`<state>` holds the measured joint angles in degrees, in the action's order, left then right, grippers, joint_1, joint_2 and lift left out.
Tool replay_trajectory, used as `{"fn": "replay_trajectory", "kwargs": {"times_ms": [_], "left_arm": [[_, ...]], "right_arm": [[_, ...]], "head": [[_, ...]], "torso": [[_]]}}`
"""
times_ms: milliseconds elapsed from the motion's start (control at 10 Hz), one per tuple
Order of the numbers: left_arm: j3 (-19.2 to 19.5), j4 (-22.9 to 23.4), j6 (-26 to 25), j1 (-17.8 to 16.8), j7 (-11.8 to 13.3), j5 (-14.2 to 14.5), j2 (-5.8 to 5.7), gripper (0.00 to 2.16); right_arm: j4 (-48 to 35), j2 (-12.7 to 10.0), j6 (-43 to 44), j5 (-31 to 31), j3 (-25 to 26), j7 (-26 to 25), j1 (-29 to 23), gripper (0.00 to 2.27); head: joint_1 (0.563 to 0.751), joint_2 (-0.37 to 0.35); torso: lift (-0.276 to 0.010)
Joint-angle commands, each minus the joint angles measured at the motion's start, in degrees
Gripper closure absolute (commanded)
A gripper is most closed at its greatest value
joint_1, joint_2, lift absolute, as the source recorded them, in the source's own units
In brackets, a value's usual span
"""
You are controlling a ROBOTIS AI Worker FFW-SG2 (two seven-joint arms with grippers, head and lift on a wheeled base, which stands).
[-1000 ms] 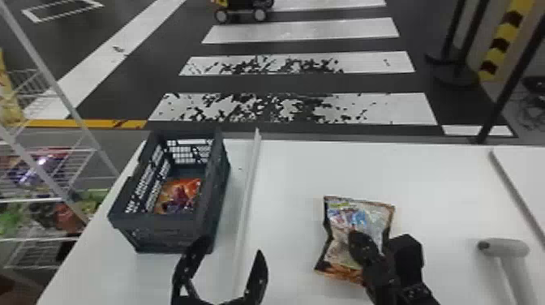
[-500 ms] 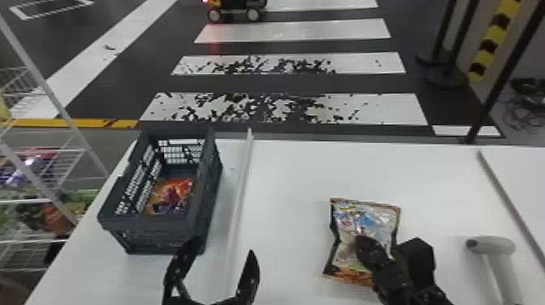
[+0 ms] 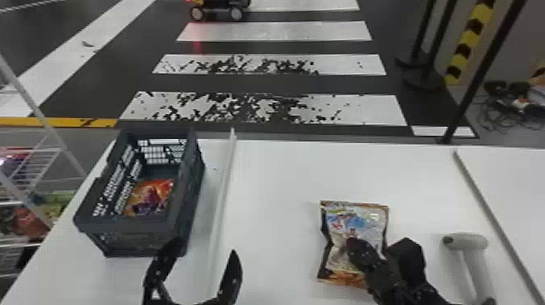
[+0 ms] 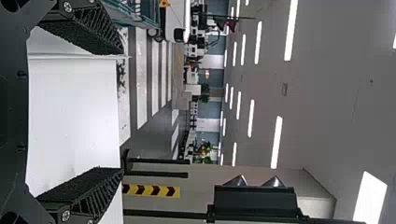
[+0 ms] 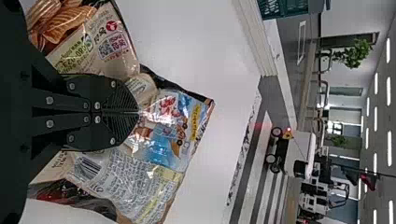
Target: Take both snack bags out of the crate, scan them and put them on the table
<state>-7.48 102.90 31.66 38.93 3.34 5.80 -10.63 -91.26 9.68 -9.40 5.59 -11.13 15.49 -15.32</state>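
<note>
My right gripper [image 3: 357,247] is clamped, fingers together, on one snack bag [image 3: 352,221] over the surface [image 3: 280,174]. The fingers of my left gripper [image 3: 204,245] stand wide apart near the crate [image 3: 121,224], which contains the other bag [image 3: 151,196].
</note>
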Motion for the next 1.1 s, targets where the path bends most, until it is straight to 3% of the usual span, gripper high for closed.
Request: {"fn": "replay_trajectory", "kwargs": {"times_ms": [0, 400, 700, 1000], "left_arm": [[-0.08, -0.07, 0.02, 0.0, 0.0, 0.0, 0.0, 0.1], [-0.08, 0.02, -0.16, 0.0, 0.0, 0.0, 0.0, 0.11], [-0.08, 0.02, -0.16, 0.0, 0.0, 0.0, -0.09, 0.12], [-1.39, -0.51, -0.33, -1.14, 0.26, 0.09, -0.09, 0.13]], "right_arm": [[-0.41, 0.25, 1.7, 0.12, 0.5, 0.07, -0.67, 2.24], [-9.29, 0.08, 1.35, -4.36, 2.7, 0.77, -3.4, 2.24], [-14.04, 0.08, -3.04, -3.31, 5.6, 0.77, -7.35, 2.24], [-10.35, 0.17, -0.76, -2.96, 7.0, 0.77, -6.56, 2.24]], "head": [[0.695, 0.072], [0.695, 0.066], [0.695, 0.052], [0.695, 0.011]], "torso": [[-0.094], [-0.094], [-0.094], [-0.094]]}}
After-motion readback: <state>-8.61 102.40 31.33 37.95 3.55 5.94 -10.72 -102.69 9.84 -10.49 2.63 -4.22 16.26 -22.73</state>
